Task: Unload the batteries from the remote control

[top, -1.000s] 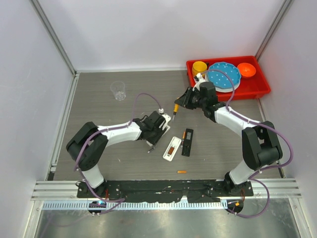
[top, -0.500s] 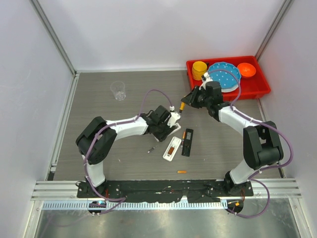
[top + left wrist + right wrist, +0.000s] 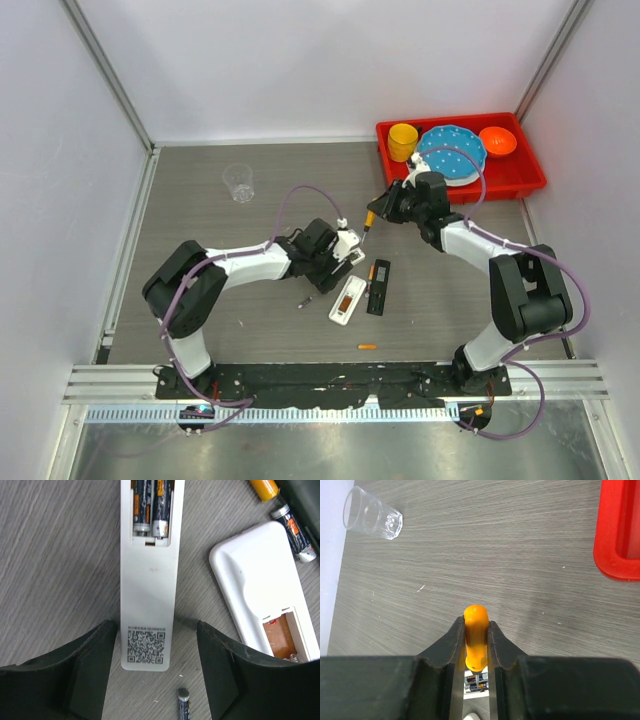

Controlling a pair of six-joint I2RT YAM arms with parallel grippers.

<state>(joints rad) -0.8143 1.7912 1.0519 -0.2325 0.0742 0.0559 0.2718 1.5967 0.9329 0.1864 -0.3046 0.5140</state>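
I see three remotes mid-frame on the grey counter point(image 3: 200, 300). In the left wrist view, the wider white remote point(image 3: 260, 587) at right shows an empty bay, so I judge it done. The black remote point(image 3: 378, 287) I cannot judge. The slim white remote point(image 3: 150, 580) lies between my left gripper's point(image 3: 157, 630) spread fingers, unclamped, with two batteries point(image 3: 150, 505) seated at the frame's top and left to pull. My right gripper point(image 3: 476, 622) pinches the orange-handled tool point(image 3: 476, 635), tip pointing down at them. A loose dark battery point(image 3: 183, 705) lies bottom centre, and a loose orange battery point(image 3: 367, 346) lower centre overhead. The only legible print is a QR code point(image 3: 146, 645).
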